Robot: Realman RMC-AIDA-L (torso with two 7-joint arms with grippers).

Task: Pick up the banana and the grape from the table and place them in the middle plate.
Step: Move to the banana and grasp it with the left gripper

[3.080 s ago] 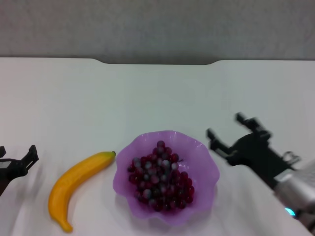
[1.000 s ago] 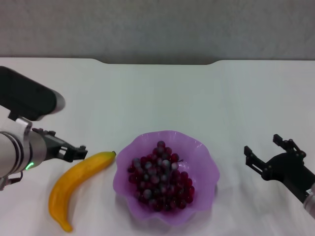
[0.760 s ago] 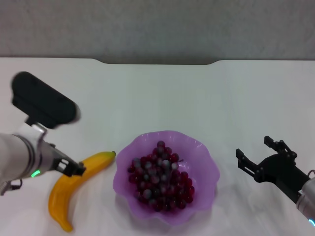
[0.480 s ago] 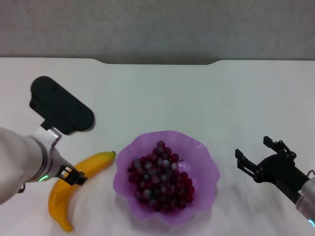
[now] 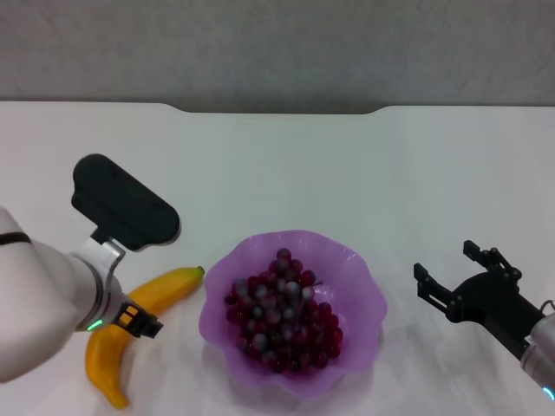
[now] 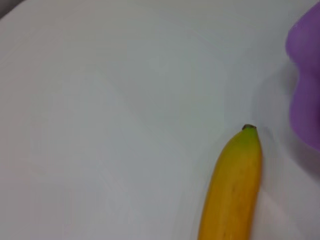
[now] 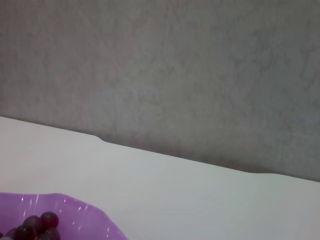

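The banana (image 5: pixel 176 283) lies on the white table (image 5: pixel 286 173) just left of the purple plate (image 5: pixel 357 261). Its greenish tip nearly touches the plate's rim. The grape bunch (image 5: pixel 282 312) lies inside the plate. My left gripper (image 5: pixel 135 319) is low over the middle of the banana and hides part of it. The left wrist view shows the banana's stem end (image 6: pixel 234 185) and the plate's edge (image 6: pixel 306 65). My right gripper (image 5: pixel 451 267) is open and empty, to the right of the plate. The right wrist view shows the plate's rim (image 7: pixel 75 210) and some grapes (image 7: pixel 35 227).
The table's far edge has a notch (image 5: pixel 277 110) in front of a grey wall. My left arm's black forearm block (image 5: pixel 126 212) hangs above the table, left of the plate.
My left arm has swung in from the left and moved over the banana's middle. My right gripper drew back from the plate to the right and came lower.
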